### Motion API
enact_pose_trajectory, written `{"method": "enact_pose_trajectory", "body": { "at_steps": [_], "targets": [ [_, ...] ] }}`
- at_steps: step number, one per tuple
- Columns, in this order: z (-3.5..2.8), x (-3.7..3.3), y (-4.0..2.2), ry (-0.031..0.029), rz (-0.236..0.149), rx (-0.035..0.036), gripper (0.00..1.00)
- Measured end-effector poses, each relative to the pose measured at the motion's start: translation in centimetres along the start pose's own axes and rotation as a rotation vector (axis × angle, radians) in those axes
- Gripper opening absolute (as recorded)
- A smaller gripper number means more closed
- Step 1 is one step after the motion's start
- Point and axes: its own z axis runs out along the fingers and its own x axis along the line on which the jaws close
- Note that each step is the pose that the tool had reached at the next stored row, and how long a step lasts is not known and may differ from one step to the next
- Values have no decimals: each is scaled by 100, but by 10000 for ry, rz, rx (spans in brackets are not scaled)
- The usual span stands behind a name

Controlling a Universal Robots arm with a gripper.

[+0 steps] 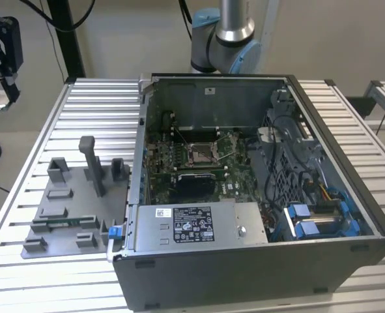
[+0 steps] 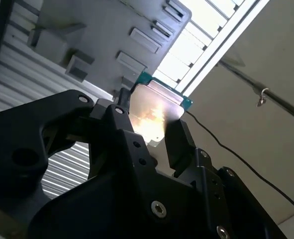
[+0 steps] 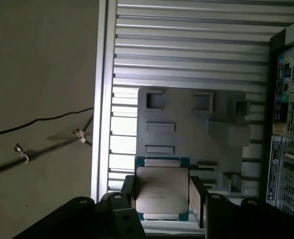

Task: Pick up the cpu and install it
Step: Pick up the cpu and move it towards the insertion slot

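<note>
Silver-grey between black — grips the cpu (image 3: 162,191) in the tool (image 3: 162,199), closed on two opposite edges of the chip, with the metal lid toward the first wrist view and a green rim past the fingers (image 3: 196,196). Reads the same in the second wrist view, only tilted and washed with glare.

Hangs high at the exterior view's far left, tool (image 1: 8,77) at about ten o'clock from the grey fixture tray (image 1: 75,202) and clear above the ribbed tabletop (image 1: 81,98); cannot tell whether over the rail or just beyond it. Backs onto the tray in the first wrist view, well apart from it.

Lies far from the socket (image 1: 202,154) — roughly four o'clock from the tool, down inside the open computer case (image 1: 257,267), at the middle of the board. Being square, gives no long axis to line up; leaves corner-to-corner matching as the likely crux, unreadable from here. Looks carried, not yet seated.

Open air across tray and tabletop, save the tray's upright post (image 1: 91,163) at five o'clock from the tool. Tightens at the case: near wall (image 1: 142,143) to cross, what look like thin metal bars (image 1: 226,149) angled about the socket, cables and blue clips (image 1: 303,218) at four o'clock of it.
</note>
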Motion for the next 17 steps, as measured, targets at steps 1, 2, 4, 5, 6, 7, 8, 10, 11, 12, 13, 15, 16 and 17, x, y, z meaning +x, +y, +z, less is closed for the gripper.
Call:
{"method": "enact_pose_trajectory", "body": {
  "at_steps": [1, 2, 4, 5, 6, 7, 8, 10, 11, 12, 13, 15, 16, 17],
  "targets": [
    [0, 0, 0, 0, 0, 1, 0],
    [-1, -3, 0, 1, 0, 1, 0],
    [-3, -41, 0, 10, 2, 2, 0],
    [-2, -75, -3, 18, 1, 1, 0],
    [-3, -106, -4, 27, -1, 0, 0],
    [-3, -141, -6, 37, -1, 0, 0],
    [-4, -180, -8, 49, -2, 0, 0],
    [-5, -251, -11, 65, -4, 0, 0],
    [-6, -289, -12, 73, -5, -1, 0],
    [-6, -328, -14, 80, -7, -1, 0],
    [-7, -370, -16, 86, -10, -2, 0],
    [-8, -450, -19, 97, -13, -2, 0],
    [-9, -493, -21, 103, -15, -2, 0],
    [-9, -538, -23, 106, -16, -3, 0]
  ]
}}
